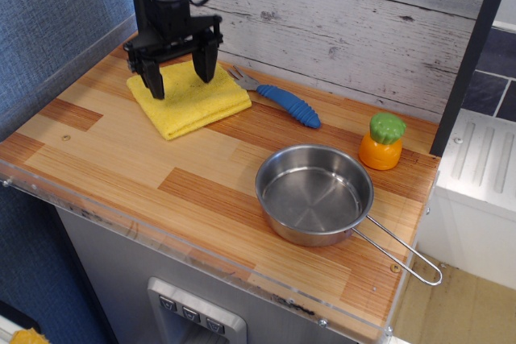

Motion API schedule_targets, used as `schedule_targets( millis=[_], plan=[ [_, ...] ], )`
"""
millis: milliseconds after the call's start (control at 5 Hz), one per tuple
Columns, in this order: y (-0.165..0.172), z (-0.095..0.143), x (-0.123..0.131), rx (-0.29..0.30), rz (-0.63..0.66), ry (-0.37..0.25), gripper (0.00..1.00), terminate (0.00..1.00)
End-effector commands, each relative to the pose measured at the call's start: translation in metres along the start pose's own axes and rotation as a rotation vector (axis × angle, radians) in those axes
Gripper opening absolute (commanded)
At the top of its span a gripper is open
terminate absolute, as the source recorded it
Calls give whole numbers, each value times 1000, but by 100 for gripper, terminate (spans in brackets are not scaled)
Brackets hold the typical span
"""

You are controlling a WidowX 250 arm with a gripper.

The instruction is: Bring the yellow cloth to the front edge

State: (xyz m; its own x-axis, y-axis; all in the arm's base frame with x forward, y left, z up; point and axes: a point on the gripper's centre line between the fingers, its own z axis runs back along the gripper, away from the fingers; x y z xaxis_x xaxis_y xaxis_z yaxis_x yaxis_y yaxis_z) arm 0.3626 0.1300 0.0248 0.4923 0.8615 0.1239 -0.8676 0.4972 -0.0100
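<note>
The yellow cloth (193,104) lies folded flat on the wood-grain countertop at the back left, near the plank wall. My black gripper (182,80) hangs straight over the cloth with its two fingers (155,82) spread wide apart, tips just above or at the cloth's back half; it holds nothing. The arm hides the cloth's back corner. The front edge (185,249) with its clear acrylic strip runs along the near side of the counter, well away from the cloth.
A fork with a blue handle (289,105) lies just right of the cloth. A steel pan (314,194) with a wire handle sits front right. An orange toy with a green top (383,142) stands at the back right. A blue wall borders the left.
</note>
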Motion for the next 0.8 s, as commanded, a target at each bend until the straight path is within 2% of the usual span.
schedule_targets(
  millis=[0, 400, 600],
  plan=[
    [-17, 1, 2, 2, -13, -52, 100, 0],
    [-2, 0, -17, 2, -9, -39, 100, 0],
    [12, 7, -28, -9, 13, -45, 100, 0]
  ],
)
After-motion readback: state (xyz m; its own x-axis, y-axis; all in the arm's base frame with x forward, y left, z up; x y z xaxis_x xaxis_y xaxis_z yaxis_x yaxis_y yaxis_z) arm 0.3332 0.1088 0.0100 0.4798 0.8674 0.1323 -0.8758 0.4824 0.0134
